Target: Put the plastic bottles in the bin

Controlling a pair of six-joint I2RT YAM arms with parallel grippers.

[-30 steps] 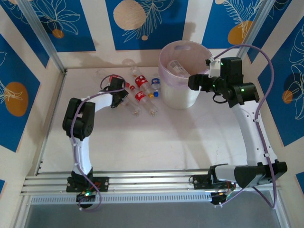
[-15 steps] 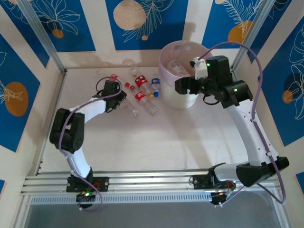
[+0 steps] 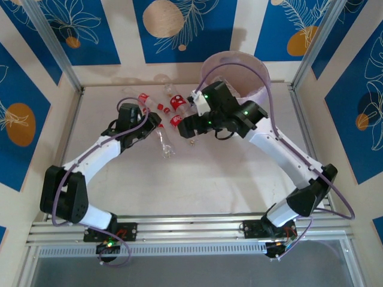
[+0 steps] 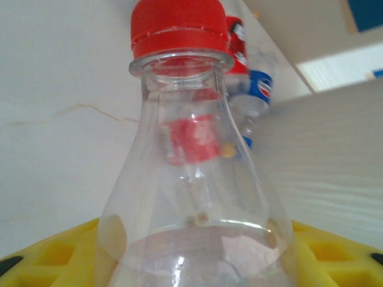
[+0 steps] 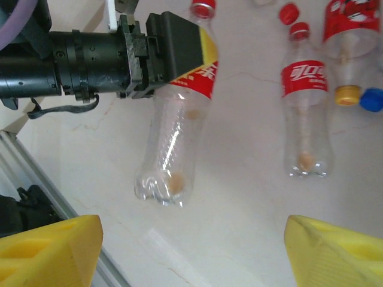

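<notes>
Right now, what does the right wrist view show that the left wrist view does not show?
Right wrist view: the left gripper clamped on the held bottle at its red label, the bottle's base, and the open right gripper. Left wrist view: a blue label on a bottle behind the neck. Both: the held bottle and its red cap.

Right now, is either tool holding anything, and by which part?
The left tool grips a red-capped bottle across its red-labelled upper body, just below the neck. The right tool is open and holds nothing.
</notes>
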